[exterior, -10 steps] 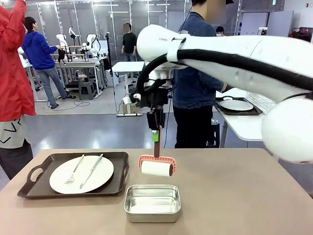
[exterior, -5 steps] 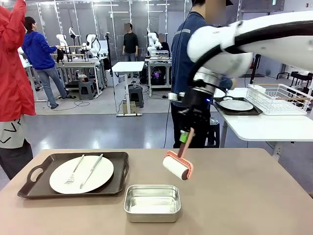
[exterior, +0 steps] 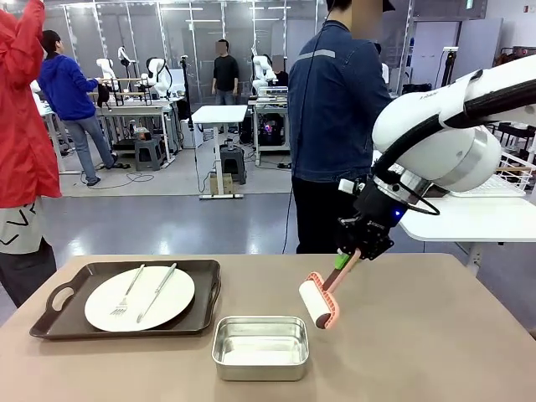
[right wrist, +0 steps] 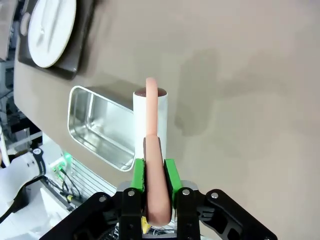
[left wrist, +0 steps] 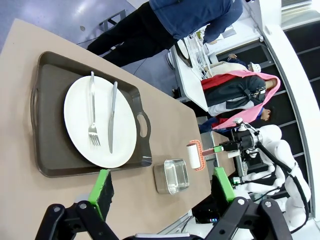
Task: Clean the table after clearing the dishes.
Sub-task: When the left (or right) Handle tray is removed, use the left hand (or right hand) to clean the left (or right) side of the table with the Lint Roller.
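Observation:
On the tan-brown table [exterior: 419, 352], at the left, a dark brown tray [exterior: 59, 295] carries a white plate [exterior: 139, 298] with a fork [exterior: 126, 295] and a second silver utensil [exterior: 157, 291]. My right gripper [exterior: 356, 251] is shut on the pink handle of a lint roller [exterior: 316, 303]. The roller's white roll hangs tilted, low over the table and just right of the steel pan [exterior: 260, 346]. In the right wrist view, the green pads [right wrist: 139, 172] clamp the roller [right wrist: 150, 117] handle. My left gripper [left wrist: 162, 186] is open, raised off to the side of the tray [left wrist: 45, 125] and plate [left wrist: 100, 122].
The shiny steel pan [right wrist: 95, 127] stands empty near the front edge. A person in a blue jacket [exterior: 335, 126] stands at the far side with their back turned. Another person in red [exterior: 21, 126] stands at the left. A white table [exterior: 452, 219] lies behind my right arm.
My right arm has swung from the picture's middle to the right, carrying the lint roller with it. The roller has gone from level to tilted. The tray and pan have not moved.

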Controlling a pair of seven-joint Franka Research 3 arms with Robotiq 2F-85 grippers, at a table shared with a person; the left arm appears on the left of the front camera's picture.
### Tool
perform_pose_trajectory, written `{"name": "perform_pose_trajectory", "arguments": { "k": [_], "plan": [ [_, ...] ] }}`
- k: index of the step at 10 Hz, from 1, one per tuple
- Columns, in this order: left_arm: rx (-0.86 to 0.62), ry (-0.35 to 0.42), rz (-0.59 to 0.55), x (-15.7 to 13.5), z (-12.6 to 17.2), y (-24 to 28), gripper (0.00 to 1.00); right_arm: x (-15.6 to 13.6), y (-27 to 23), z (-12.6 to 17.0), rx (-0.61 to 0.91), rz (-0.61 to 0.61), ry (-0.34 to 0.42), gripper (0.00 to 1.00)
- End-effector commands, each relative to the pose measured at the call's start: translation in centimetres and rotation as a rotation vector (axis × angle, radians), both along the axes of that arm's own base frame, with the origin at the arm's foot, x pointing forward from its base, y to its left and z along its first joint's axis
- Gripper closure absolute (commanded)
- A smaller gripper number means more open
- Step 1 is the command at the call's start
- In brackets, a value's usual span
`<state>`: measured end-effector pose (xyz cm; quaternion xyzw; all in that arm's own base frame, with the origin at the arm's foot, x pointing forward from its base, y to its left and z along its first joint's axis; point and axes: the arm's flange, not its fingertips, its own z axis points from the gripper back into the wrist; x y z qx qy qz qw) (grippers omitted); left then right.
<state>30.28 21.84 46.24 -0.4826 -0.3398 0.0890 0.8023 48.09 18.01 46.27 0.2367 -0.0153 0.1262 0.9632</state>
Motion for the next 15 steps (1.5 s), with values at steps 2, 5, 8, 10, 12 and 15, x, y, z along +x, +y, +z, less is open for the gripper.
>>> {"name": "perform_pose_trajectory", "arguments": {
  "k": [2, 5, 8, 10, 12, 15],
  "plan": [
    [-0.006, -0.023, -0.005, -0.1, 0.1, 0.2, 0.0, 0.5, 0.6, 1.0, -0.036, 0.045, 0.037, 0.84],
    [-0.006, -0.023, -0.005, -0.1, 0.1, 0.2, 0.0, 0.1, 0.4, 0.5, -0.019, 0.041, 0.027, 0.78],
    [-0.006, -0.023, -0.005, -0.1, 0.1, 0.2, 0.0, 2.5, -4.8, -2.1, 0.102, -0.16, 0.097, 0.78],
    [-0.006, -0.023, -0.005, -0.1, 0.1, 0.2, 0.0, 3.5, -6.6, -4.1, 0.15, -0.223, 0.116, 0.78],
    [-0.006, -0.023, -0.005, -0.1, 0.1, 0.2, 0.0, 5.1, -6.8, -6.0, 0.206, -0.288, 0.127, 0.78],
    [-0.006, -0.023, -0.005, -0.1, 0.1, 0.2, 0.0, 6.4, -6.7, -8.6, 0.216, -0.274, 0.068, 0.78]
  ]
}}
